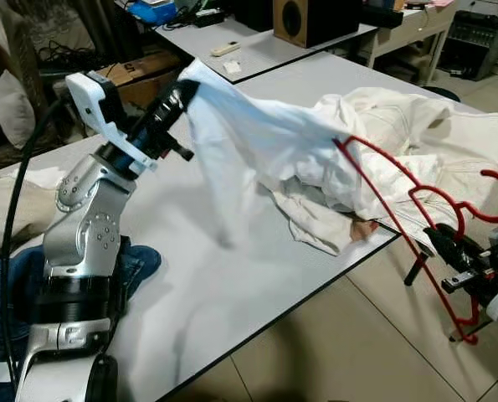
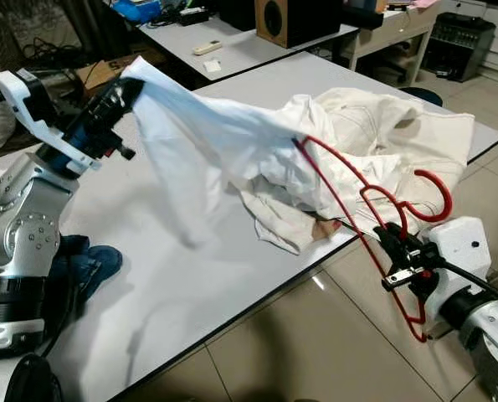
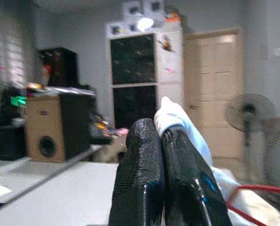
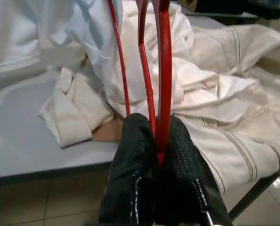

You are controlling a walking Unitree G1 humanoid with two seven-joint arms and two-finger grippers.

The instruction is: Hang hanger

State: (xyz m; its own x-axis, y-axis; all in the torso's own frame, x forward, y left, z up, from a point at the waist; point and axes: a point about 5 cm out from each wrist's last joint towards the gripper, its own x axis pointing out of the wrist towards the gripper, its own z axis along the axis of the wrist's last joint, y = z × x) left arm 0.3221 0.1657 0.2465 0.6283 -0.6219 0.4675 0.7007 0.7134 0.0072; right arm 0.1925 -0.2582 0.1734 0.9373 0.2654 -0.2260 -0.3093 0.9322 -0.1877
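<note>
Right gripper (image 2: 397, 251) clamped on hanger (image 2: 361, 213), long axis toward 10 o'clock, tip inside shirt (image 2: 207, 134); left gripper (image 1: 184, 90) pinching shirt corner.

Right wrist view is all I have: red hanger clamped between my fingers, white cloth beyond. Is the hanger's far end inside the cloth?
Observer: Yes. The red hanger has one end tucked into the white garment on the table.
Operator: What is the left gripper doing?
Observer: The left gripper is shut on a corner of the garment, holding it up off the table.
Operator: Where does my right gripper sit?
Observer: The right gripper is off the table's near edge, above the floor, shut on the hanger.
Operator: Anything else nearby?
Observer: Blue jeans lie by the left arm.
</note>
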